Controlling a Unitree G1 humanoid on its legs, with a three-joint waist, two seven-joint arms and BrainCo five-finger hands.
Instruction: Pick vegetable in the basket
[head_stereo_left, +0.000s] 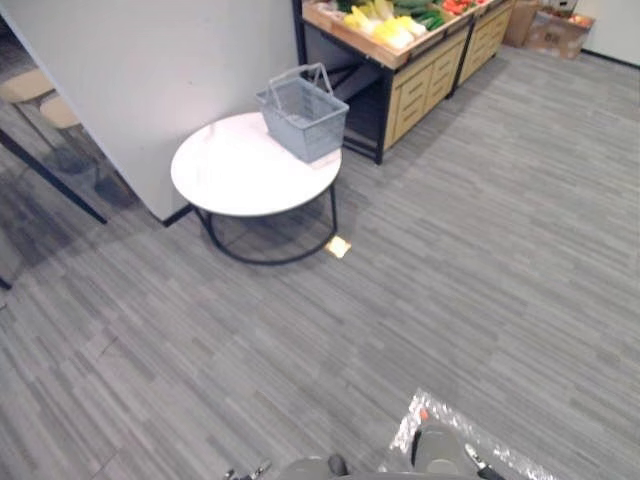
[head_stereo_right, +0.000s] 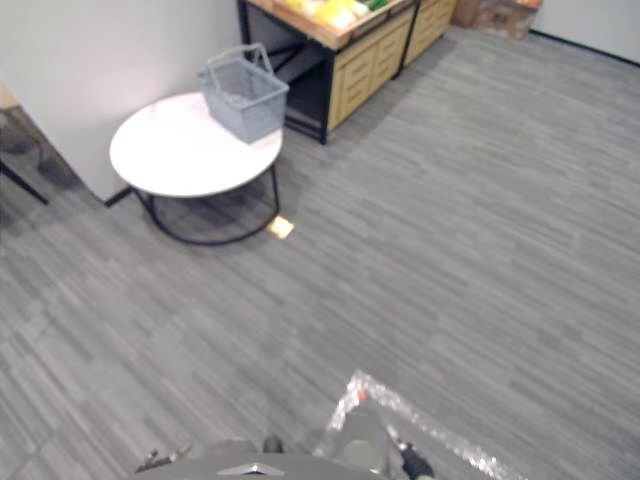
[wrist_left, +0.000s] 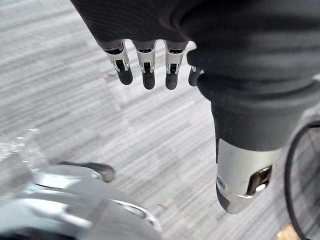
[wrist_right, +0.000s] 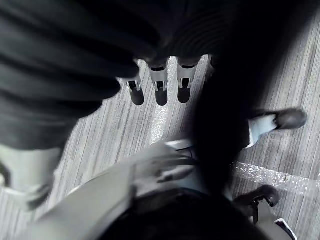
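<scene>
Left hand (wrist_left: 148, 70), right hand (wrist_right: 161, 87): near, hanging relaxed, empty. Vegetables (head_stereo_left: 400, 25): far ahead on wooden stand (head_stereo_left: 430, 75), well apart from both hands. Grey basket (head_stereo_left: 303, 120): just left of them, on round table (head_stereo_left: 230, 172).

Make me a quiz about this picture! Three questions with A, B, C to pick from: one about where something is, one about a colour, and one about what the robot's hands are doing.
1. Where is the basket?
A. on a bed
B. on the round table
C. in a sink

2. What colour is the round table's top?
A. white
B. red
C. green

3. What are the left hand and the right hand doing?
A. holding a carrot
B. open, holding nothing
C. squeezing a ball

Answers:
1 B, the basket stands on the table's top.
2 A, the top shows white in both eye views.
3 B, each wrist view shows straight fingers with nothing in them.
</scene>
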